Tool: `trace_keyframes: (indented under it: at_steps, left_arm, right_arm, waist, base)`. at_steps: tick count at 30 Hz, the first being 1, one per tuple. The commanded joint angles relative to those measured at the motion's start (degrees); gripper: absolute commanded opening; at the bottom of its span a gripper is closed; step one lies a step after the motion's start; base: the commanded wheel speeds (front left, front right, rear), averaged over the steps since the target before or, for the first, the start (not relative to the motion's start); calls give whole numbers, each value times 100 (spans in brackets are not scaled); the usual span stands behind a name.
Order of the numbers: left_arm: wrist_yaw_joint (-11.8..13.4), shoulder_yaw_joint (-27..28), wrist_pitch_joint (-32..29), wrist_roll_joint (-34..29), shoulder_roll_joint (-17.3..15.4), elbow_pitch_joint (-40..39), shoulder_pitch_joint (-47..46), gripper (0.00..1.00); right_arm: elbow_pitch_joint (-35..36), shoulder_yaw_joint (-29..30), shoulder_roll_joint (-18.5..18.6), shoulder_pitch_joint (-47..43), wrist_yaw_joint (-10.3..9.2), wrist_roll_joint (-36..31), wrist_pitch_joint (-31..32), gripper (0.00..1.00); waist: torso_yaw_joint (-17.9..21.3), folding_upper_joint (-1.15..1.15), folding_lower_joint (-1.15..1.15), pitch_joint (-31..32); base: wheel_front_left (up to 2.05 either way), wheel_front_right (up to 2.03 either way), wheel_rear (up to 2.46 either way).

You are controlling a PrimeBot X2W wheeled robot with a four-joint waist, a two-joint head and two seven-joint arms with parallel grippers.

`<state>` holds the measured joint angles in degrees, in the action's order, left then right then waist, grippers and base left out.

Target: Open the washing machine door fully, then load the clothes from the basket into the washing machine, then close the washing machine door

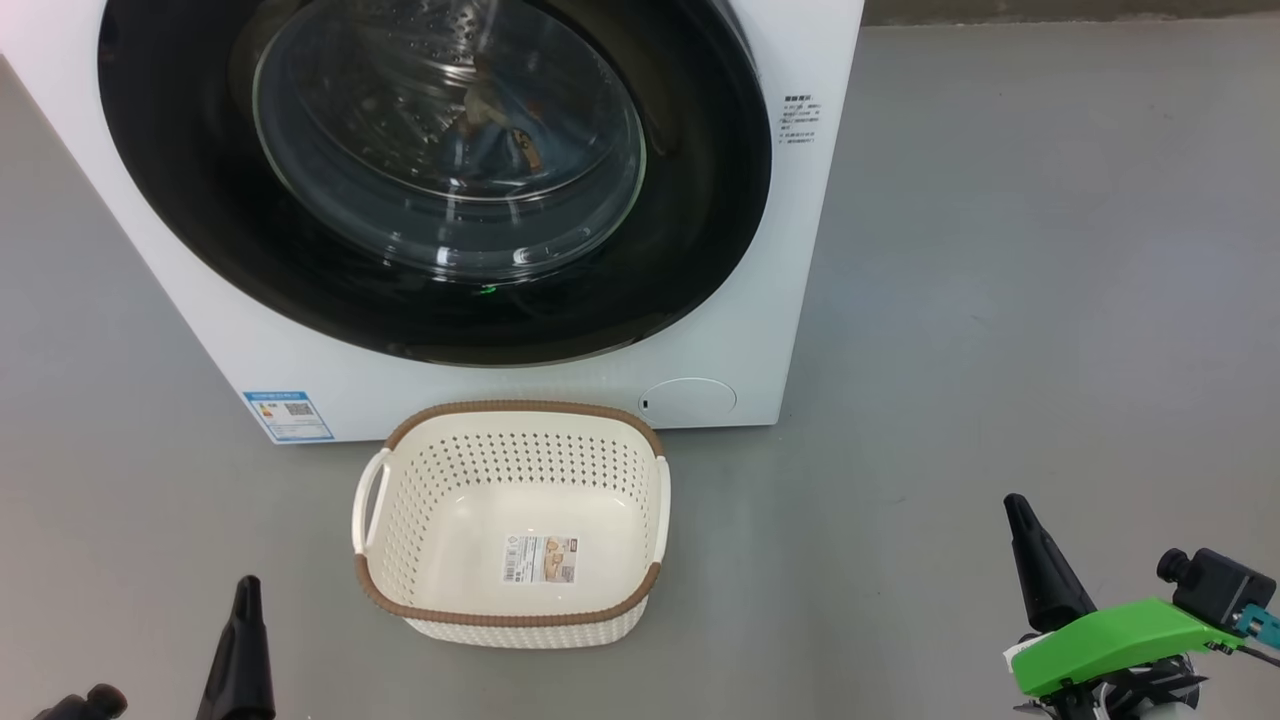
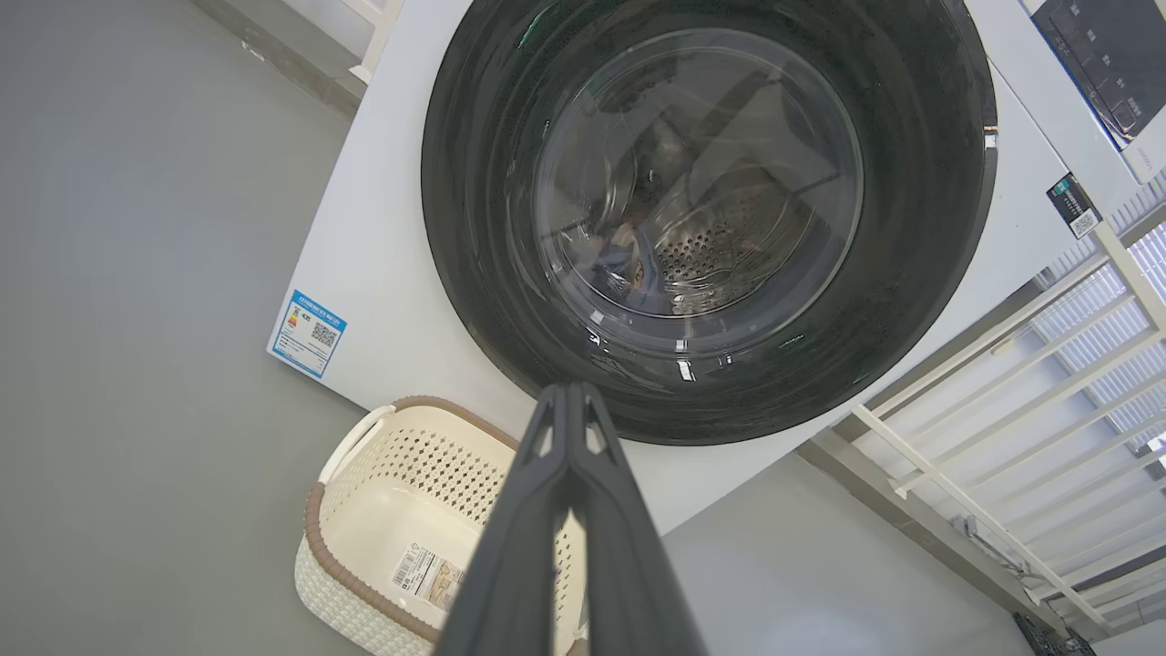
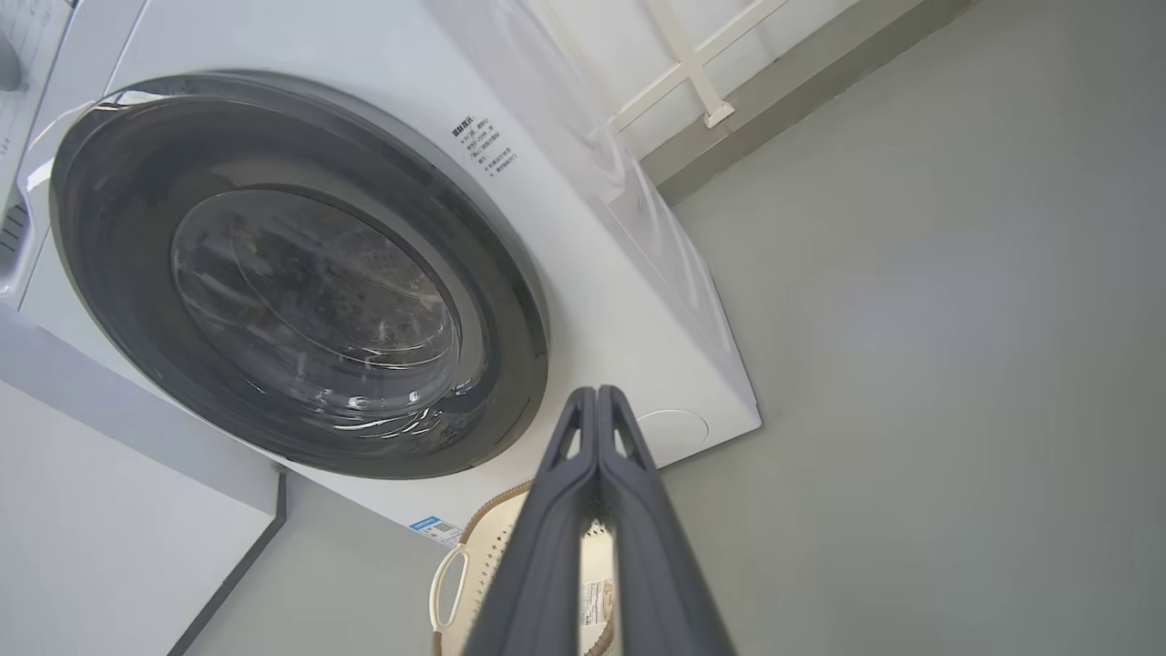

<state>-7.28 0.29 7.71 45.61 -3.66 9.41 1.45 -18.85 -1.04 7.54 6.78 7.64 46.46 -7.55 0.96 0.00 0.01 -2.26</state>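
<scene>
Left hand [image 1: 246,588] and right hand [image 1: 1016,505] are both clenched tight and grasp nothing, low on either side of the basket [image 1: 520,407]. It is bare but for its label sticker [image 1: 541,559]. Beyond, the washing machine door [image 1: 200,200] is closed, with the clothes [image 1: 500,140] visible inside the washing machine [image 1: 800,250], well apart from both hands.

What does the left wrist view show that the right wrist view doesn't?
Left wrist view, not the right: the left end effector, shut, and bluish clothes lying behind the door glass. Right wrist view, not the left: the right end effector, shut, the round filter cap and the black printed notice on the machine's white front. Both: the washing machine door, closed, and the basket on the floor before it.
</scene>
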Motion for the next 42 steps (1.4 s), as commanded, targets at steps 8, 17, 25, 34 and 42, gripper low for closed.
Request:
trace_keyframes:
  at_steps: [8, 17, 25, 34, 42]
  left_arm:
    - [-8, 144, -147, 596, -102, -33, -324, 0]
    - [-10, 173, -269, 1070, -100, 28, -376, 0]
    - [-11, 203, -393, 1545, -97, 90, -428, 0]
    - [-13, 239, -534, 2078, -93, 157, -487, 0]
    - [-14, 273, -661, 2550, -88, 211, -537, 0]
  right_arm:
    - [200, 83, -15, 73, -7, 567, 182, 0]
    - [229, 155, -63, 61, -8, 1017, 316, 0]
    - [258, 228, -111, 49, -8, 1468, 451, 0]
    - [290, 310, -165, 37, -10, 1975, 603, 0]
    - [319, 384, -213, 25, -11, 2426, 738, 0]
  waist:
    - [-11, 0, -1, 24]
    - [-20, 0, -1, 46]
    - [-30, 0, -1, 68]
    - [-41, 0, -1, 93]
    - [-50, 0, -1, 115]
  base:
    - [0, 0, 0]
    - [0, 0, 0]
    - [0, 0, 0]
    - [0, 0, 0]
    - [0, 0, 0]
